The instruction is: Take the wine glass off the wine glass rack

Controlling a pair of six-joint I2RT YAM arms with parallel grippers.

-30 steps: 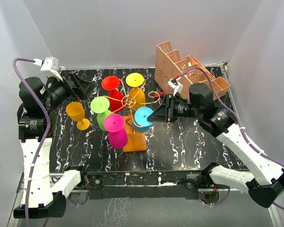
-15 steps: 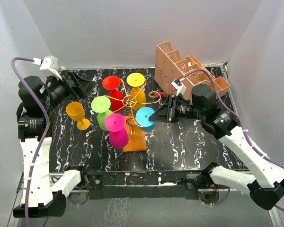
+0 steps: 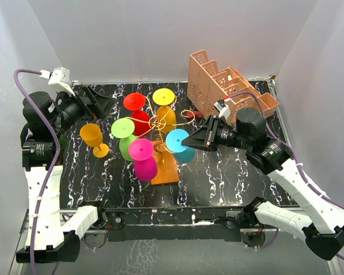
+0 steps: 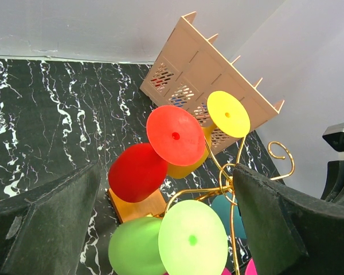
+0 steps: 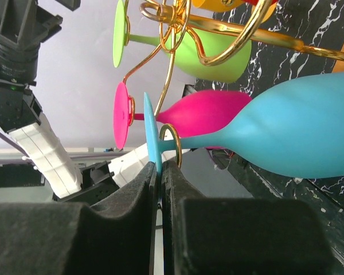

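L gripper (image 4: 166,169) sits by the back-left corner of the counter (image 3: 218,177), fingers spread wide w/ nothing between them. It looks parked out of the way, cam aimed at the rack. Just in front, an orange glass (image 3: 93,137) stands upright near the left edge, apart from the rack.

Mid-counter is the wine glass rack (image 3: 158,121), gold wire on an orange base (image 3: 167,169). Red (image 3: 134,101), yellow (image 3: 163,96), lime (image 3: 121,127) & magenta (image 3: 140,149) glasses hang on its scroll arms by their stems, feet up.

On the rack's right side hangs the blue wine glass (image 5: 298,137). R gripper (image 5: 159,167) is pinched nearly flat on its foot disc (image 5: 151,123), prob. because the thin foot is what faces that arm. The stem sits inside the gold loop (image 5: 171,144), so the glass isn't off yet; freeing it likely needs a slide outward.

Pink crate (image 3: 218,80) is in the back-right corner, not involved.
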